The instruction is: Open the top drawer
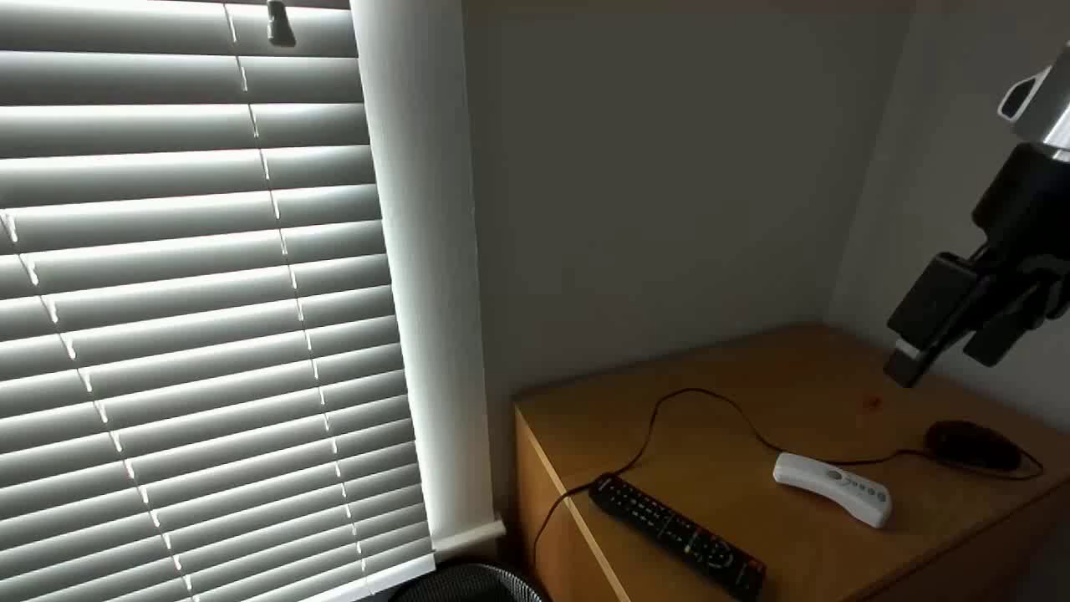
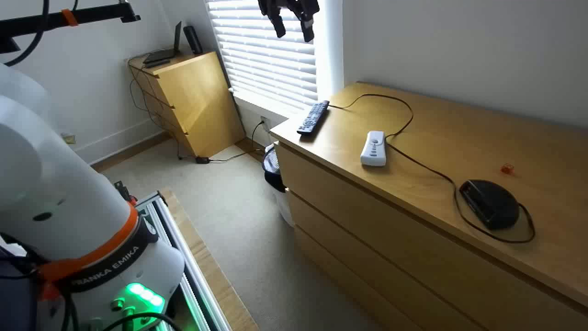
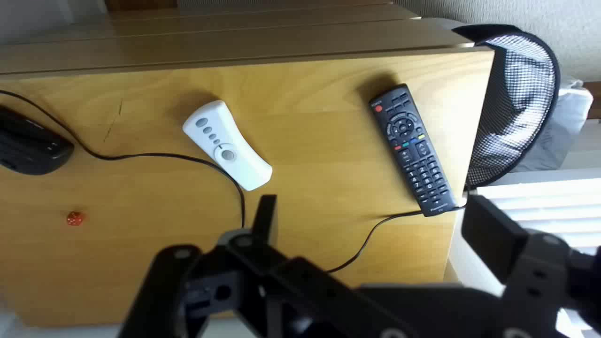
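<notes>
Above the tabletop [image 3: 319, 117], hovering with a wide-spread, empty tool [image 2: 294, 36], presumably reserving it for the top drawer [image 3: 235, 45], toward twelve o'clock in the wrist view.

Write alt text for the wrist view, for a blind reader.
An open black tool hangs over a dresser top bearing a white remote, a black remote, a cable, a black device and a small red object. Shut drawers cross the upper part; a mesh bin sits at right.

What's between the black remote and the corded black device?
The white remote and part of the cord lie between the black remote and the device, as all three views show.
</notes>
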Controlling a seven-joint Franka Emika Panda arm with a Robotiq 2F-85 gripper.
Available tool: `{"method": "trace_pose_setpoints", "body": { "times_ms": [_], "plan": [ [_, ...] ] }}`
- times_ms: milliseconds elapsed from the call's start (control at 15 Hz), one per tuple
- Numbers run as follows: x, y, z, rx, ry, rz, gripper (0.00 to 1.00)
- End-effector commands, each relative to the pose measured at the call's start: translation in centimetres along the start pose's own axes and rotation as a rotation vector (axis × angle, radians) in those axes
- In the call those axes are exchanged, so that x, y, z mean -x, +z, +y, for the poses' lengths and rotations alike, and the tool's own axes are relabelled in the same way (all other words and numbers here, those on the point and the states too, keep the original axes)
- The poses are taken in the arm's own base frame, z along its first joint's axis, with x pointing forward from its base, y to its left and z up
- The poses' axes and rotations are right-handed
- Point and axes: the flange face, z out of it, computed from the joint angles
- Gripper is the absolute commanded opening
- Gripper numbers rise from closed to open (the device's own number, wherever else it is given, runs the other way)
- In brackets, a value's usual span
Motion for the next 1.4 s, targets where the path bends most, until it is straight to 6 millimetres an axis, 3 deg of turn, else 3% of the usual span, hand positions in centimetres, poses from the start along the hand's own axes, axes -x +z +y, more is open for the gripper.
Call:
{"method": "trace_pose_setpoints", "body": {
  "times_ms": [0,600,733,1000,1333],
  "plan": [
    [0.0,0.0,0.0,0.0,0.0,-0.001,1.0],
    [0.0,0.0,0.0,0.0,0.0,-0.003,1.0],
    [0.0,0.4,1.1,-0.014,0.068,0.019,1.0],
    [3.6,3.8,5.2,-0.066,0.236,-0.028,1.0],
    [9.6,10.8,10.7,-0.148,0.453,-0.006,1.0]
  ]
}}
